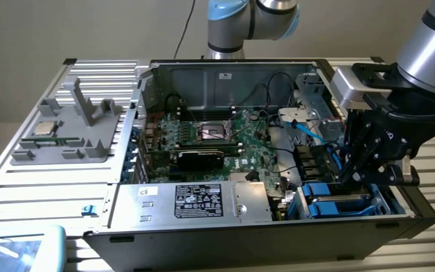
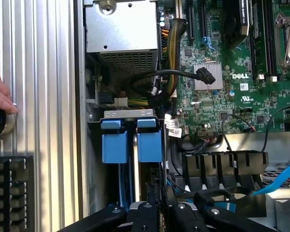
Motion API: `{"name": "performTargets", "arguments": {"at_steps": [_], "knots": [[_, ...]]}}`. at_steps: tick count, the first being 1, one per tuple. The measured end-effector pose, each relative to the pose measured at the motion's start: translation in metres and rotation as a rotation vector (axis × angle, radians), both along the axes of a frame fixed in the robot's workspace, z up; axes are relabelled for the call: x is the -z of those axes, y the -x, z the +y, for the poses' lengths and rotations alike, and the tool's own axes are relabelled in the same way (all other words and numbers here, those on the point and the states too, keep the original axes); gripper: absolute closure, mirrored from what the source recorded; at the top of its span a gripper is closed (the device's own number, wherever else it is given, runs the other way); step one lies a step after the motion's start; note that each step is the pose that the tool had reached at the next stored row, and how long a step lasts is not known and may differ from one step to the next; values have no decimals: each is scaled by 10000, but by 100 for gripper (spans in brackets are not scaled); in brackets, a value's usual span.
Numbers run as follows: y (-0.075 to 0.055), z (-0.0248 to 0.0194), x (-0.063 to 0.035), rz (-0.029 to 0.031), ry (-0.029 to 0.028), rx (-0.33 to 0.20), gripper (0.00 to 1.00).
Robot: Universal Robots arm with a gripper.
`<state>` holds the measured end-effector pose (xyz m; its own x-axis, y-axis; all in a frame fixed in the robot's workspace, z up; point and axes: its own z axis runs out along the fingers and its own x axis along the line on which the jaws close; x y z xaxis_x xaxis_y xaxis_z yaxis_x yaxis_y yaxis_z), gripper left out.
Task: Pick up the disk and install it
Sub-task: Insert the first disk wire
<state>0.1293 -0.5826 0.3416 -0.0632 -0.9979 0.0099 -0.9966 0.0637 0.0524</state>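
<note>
The disk (image 2: 135,159) sits edge-up in the drive bay (image 1: 346,201) at the front corner of the open computer case (image 1: 225,141), directly under the end effector (image 1: 365,178). Its blue carrier tabs (image 2: 130,140) face the wrist camera, two side by side, with a thin grey metal edge between them running down toward the fingers (image 2: 152,212). The end effector is nearly closed, its black fingers lowered into the bay at the disk's upper edge; whether they actually grip the disk cannot be told, since the contact is hidden. Just beyond the disk from the end effector lies the silver power supply box (image 1: 195,201), with bundled cables (image 2: 171,63) between the two. Further on is the green motherboard (image 1: 225,139) with its processor socket (image 1: 212,132). Well apart from the end effector, on the slatted counter (image 1: 36,187), stands a grey fixture tray (image 1: 70,133) carrying a small square chip (image 1: 45,127). A person's hand (image 2: 0,99) rests on the counter beside the case.
</note>
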Motion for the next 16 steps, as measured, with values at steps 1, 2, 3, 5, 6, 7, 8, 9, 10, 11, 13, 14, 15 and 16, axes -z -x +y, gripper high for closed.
{"name": "performTargets", "arguments": {"at_steps": [1, 2, 3, 5, 6, 7, 8, 9, 10, 11, 13, 14, 15, 16], "knots": [[0, 0, 2, 0, 0, 1, 84], [0, 0, 5, 0, -1, 3, 84], [0, 0, 8, 0, -1, 5, 84], [0, -1, 11, 0, 1, 8, 84], [0, -1, 12, 0, 1, 10, 84], [0, -1, 14, 1, 1, 11, 84], [0, -1, 16, 1, 1, 13, 84], [0, -1, 18, 1, 0, 15, 84], [0, -1, 21, 1, 0, 16, 84], [0, -1, 23, 0, 0, 18, 84], [0, -1, 27, 0, 2, 22, 84], [0, -1, 29, 0, 3, 25, 84], [-1, -1, 31, 0, 2, 27, 84], [-2, -1, 32, 1, 2, 27, 84]]}}
